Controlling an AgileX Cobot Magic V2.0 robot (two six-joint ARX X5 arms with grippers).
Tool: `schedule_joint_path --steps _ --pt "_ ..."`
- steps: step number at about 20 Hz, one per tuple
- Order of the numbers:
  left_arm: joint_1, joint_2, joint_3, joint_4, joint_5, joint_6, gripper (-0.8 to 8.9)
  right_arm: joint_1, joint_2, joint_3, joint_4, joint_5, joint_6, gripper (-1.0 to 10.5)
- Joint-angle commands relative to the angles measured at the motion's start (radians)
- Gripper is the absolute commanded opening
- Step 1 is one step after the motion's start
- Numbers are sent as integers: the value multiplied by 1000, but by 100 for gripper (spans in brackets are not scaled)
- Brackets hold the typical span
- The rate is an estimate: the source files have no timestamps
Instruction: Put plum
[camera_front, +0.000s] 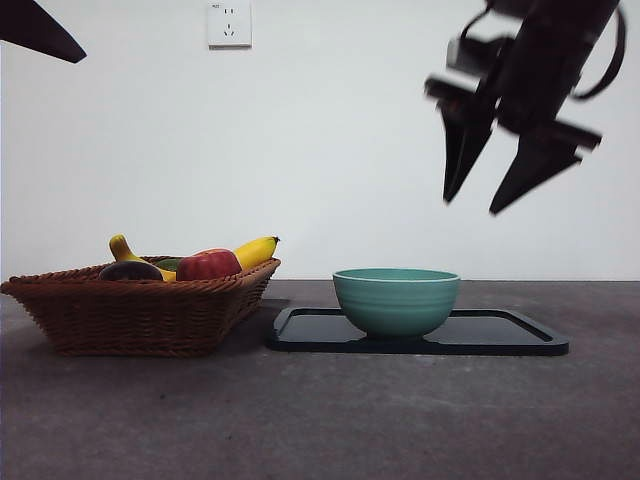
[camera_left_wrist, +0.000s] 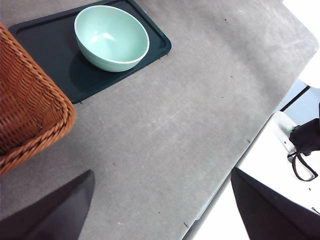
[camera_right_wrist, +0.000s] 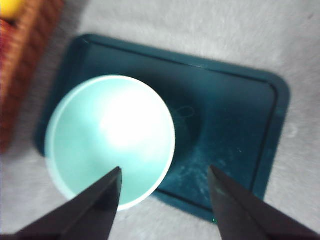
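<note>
Beside the bowl (camera_front: 396, 299), the basket (camera_front: 140, 315) held the plum (camera_front: 130, 270), an apple (camera_front: 208, 265) and bananas (camera_front: 256, 250) crowding it. Above the bowl the right hand (camera_front: 480, 205) hung spread; the left hand (camera_left_wrist: 160, 212) waited spread.

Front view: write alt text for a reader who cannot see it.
The right gripper hangs open and empty high above a green bowl that stands on a dark tray. Beside the tray, a wicker basket holds the plum, a red fruit and bananas. The left arm shows only as a black tip at a top corner.
</note>
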Motion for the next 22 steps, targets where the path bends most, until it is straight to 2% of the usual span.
schedule_joint_path --steps 1,10,17,22 --pt "-4 6 12 3 5 13 428 4 70 23 32 -2 -16 275" --pt "-4 6 12 3 5 13 428 13 217 23 118 -10 -15 272" --pt "-4 6 12 -3 5 13 428 19 247 23 160 -11 -15 26" --pt "-4 6 12 -10 5 13 428 18 233 23 192 -6 -8 12"
